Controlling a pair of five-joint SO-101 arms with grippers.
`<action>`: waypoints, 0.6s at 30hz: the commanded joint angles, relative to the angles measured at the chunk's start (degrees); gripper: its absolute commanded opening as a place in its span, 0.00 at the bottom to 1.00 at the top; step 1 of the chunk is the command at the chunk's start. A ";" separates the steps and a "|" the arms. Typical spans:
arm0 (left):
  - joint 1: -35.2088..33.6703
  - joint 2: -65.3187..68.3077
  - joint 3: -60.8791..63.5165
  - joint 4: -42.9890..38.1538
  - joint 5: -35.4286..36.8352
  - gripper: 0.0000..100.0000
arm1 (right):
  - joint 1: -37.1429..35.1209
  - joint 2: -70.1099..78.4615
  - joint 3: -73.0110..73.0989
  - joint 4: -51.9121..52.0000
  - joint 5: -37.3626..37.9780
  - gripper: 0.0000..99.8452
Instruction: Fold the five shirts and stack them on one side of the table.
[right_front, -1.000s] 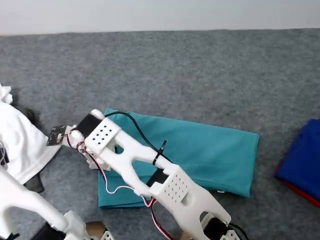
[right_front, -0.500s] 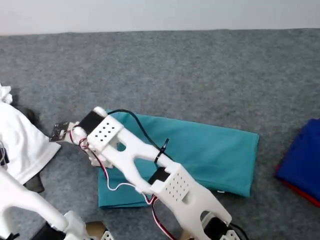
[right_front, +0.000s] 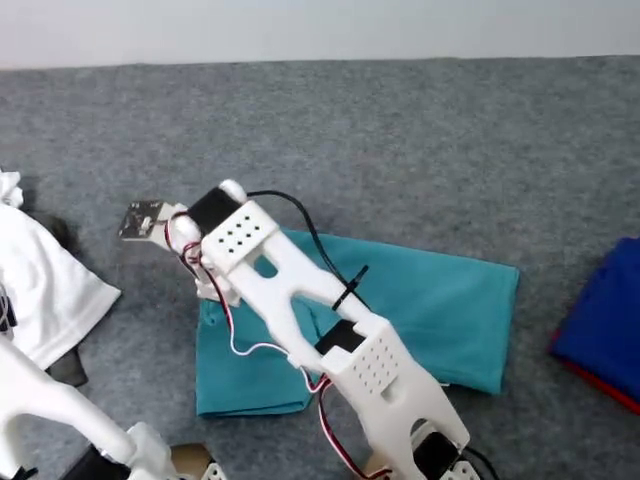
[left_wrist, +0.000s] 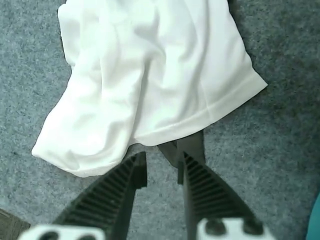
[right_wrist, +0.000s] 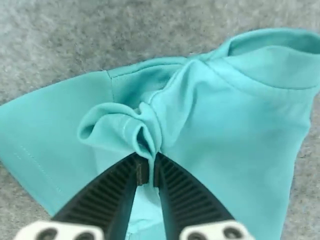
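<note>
— Shirt status: where does the teal one sit?
— The teal shirt (right_front: 430, 310) lies flat on the grey table (right_front: 400, 140), except at one end. There the right claw (right_wrist: 148, 170) is pressed together on a bunched fold of its cloth, near the collar.
— Anything different from a second ago?
— Yes. That end was a straight edge with a square corner then. Now the far corner is drawn in, and the right claw has swung toward the shirt's far edge, taking the cloth with it. I judge that the fold is starting and that the pinched end is meant to go across the rest of the shirt.
— And the other claw?
— The left claw (left_wrist: 161, 162) hangs with its jaws spread a little, holding nothing. It is above the edge of a white shirt (left_wrist: 150, 75) and a dark cloth (left_wrist: 192, 142) under it, both well apart from the teal shirt's pinched end. A blue shirt (right_front: 605, 320) waits off the opposite end. Most of the folding looks undone.
</note>
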 joint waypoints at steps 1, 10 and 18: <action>0.62 -1.67 -0.13 -1.05 -0.53 0.11 | 0.84 -4.70 -3.60 0.84 -0.44 0.01; 0.62 -1.67 -0.13 -1.05 -0.53 0.11 | -3.74 -4.18 -3.60 0.84 -0.26 0.07; 0.62 -1.67 -0.13 -1.05 -0.53 0.11 | -4.53 -4.53 -3.60 1.63 -0.44 0.06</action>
